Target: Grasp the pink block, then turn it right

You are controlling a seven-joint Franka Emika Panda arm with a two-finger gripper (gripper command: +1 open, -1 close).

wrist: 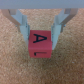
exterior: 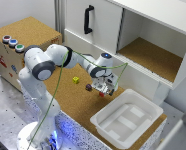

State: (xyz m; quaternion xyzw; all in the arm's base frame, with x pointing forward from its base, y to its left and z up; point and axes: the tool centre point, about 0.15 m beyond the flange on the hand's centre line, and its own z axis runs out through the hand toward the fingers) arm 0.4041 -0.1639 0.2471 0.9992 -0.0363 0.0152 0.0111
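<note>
The hand (wrist: 41,33) reaches down over the cork tabletop (wrist: 12,65) with its two pale fingers (wrist: 21,24) set on opposite sides of the pink block (wrist: 40,44). Both fingers appear to touch the block's sides. The block's upper face carries a dark letter A, with another dark mark below it.

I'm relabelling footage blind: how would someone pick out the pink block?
Find the white bin on the cork counter. Just beside it, on the exterior view's left, the gripper stands over the pink block. Unlike the yellow-green cube and dark block nearby, it's reddish-pink.
</note>
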